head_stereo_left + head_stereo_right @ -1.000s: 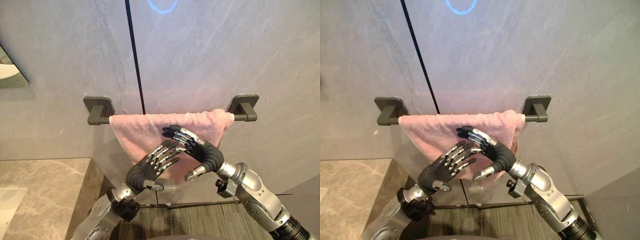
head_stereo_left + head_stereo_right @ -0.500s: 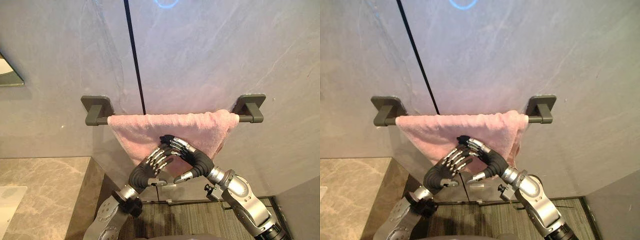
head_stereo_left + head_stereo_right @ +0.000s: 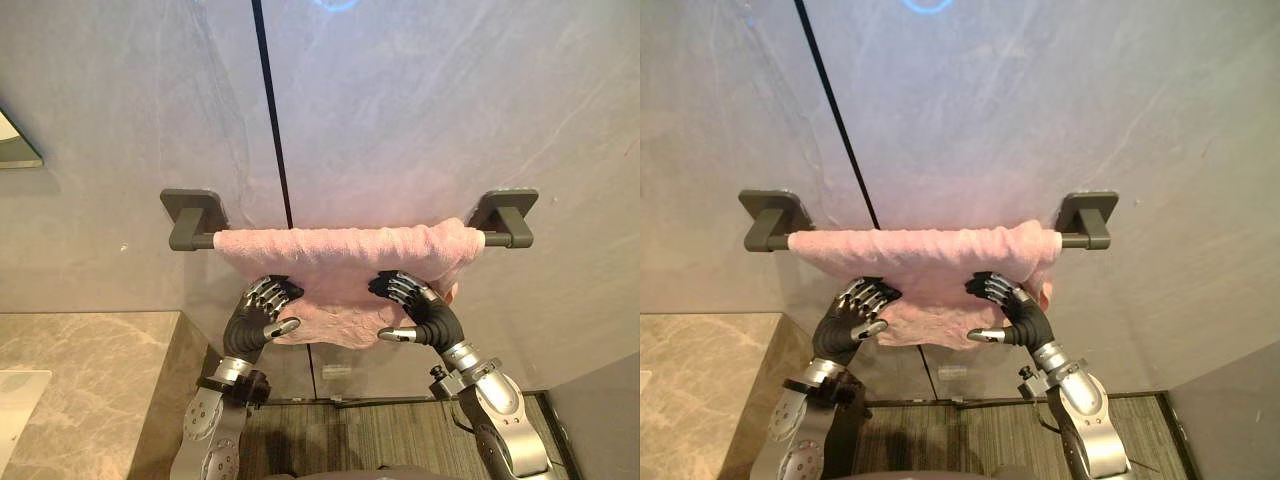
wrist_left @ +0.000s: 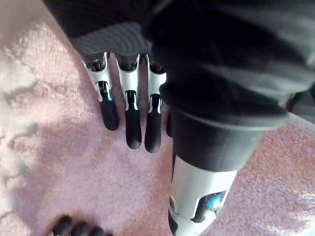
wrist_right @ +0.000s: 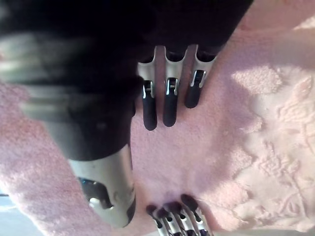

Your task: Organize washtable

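Note:
A pink towel [image 3: 340, 262] hangs over a dark grey towel bar [image 3: 190, 218] on the grey wall, spread almost from bracket to bracket, its lower edge bunched up. My left hand [image 3: 254, 318] lies against the towel's lower left part. My right hand [image 3: 421, 312] lies against its lower right, about a hand's width from the right bracket [image 3: 506, 214]. In the left wrist view my fingers [image 4: 133, 124] rest nearly straight on the pink cloth [image 4: 54, 167], thumb held apart. The right wrist view shows the same, fingers [image 5: 169, 101] flat on the towel [image 5: 241, 147]. Neither hand grips cloth.
A brown stone counter [image 3: 85, 385] juts out at the lower left, and a mirror's corner [image 3: 14, 152] shows above it. A black vertical seam [image 3: 270, 110] runs down the wall behind the bar. Striped flooring [image 3: 350, 440] lies below the towel.
Both hands were together at the towel's middle. They have slid apart and upward, the left going left and the right going right, and the towel's lower edge now sits higher and wider.

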Motion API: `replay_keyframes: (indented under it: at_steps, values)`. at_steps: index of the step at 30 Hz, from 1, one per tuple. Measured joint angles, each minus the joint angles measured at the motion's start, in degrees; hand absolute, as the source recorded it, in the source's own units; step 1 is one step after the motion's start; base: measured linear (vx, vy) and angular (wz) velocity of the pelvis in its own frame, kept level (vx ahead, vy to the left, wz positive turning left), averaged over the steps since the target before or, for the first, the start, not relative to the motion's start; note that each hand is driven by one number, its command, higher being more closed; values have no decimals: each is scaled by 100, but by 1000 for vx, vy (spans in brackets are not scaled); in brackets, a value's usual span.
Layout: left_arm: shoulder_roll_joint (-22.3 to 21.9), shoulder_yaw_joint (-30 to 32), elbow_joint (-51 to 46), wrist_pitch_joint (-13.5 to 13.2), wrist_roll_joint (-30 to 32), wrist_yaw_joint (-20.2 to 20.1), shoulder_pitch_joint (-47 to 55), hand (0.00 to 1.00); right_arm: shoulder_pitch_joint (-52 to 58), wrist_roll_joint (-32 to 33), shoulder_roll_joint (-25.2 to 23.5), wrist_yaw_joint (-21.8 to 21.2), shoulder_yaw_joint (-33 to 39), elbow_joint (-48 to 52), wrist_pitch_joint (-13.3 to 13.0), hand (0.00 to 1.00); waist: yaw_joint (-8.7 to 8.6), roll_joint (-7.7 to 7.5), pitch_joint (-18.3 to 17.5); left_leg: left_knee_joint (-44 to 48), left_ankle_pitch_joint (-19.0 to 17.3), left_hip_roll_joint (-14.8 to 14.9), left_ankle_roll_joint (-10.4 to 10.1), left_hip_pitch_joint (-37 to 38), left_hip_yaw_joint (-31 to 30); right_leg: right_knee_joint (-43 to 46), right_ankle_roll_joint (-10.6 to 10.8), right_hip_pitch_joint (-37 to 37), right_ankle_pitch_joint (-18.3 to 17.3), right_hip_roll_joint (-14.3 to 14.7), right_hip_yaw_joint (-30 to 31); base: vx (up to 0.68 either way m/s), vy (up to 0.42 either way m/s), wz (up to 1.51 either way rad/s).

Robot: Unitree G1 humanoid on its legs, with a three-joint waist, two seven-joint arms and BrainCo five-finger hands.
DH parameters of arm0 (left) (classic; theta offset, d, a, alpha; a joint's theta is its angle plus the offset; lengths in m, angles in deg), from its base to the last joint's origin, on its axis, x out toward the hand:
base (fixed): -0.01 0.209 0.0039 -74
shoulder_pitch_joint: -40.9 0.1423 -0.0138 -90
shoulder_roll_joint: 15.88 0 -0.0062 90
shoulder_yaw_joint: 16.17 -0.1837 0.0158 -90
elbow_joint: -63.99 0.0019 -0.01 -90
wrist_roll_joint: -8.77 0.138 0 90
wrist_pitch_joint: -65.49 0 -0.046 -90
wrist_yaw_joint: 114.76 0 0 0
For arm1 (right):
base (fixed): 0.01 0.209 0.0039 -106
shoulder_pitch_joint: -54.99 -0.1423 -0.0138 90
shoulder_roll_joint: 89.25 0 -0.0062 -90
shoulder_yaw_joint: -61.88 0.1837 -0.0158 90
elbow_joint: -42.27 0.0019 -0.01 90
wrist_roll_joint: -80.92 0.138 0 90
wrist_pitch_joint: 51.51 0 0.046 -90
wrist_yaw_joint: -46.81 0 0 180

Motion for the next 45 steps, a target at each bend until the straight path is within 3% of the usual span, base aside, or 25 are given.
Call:
replay_keyframes:
  at_steps: [11,24,33,39,45]
  values:
    - [-316,753,179,-98,42,328,48,0,336,45,-496,402,1279,243,-11,0,0,-13,-14,5,-4,2,-1,-85,30,-59,6,-68,27,7,21,-10,-5,0]
    - [-549,1399,125,-93,36,243,654,0,692,-207,-731,659,2615,206,-12,0,-4,21,-35,4,-16,6,1,-127,25,-81,6,-88,28,6,9,-7,-5,0]
    - [-644,1544,477,-63,107,150,916,0,804,-585,-820,767,2799,-409,-1,0,0,95,-127,0,-16,42,0,-266,-1,-81,8,-173,25,4,-19,-7,-5,1]
    - [-662,1584,1335,37,891,109,1016,0,976,-1190,-831,762,2504,-1164,72,0,10,56,-157,-1,-25,57,-12,-271,12,-45,8,-183,-7,-4,-38,-3,-3,1]
    - [-644,1576,2212,91,1582,232,978,0,996,-1309,-817,846,2331,-2278,247,0,39,51,-313,8,-36,77,-33,-268,34,42,-5,-193,-78,-32,-89,-7,-9,3]
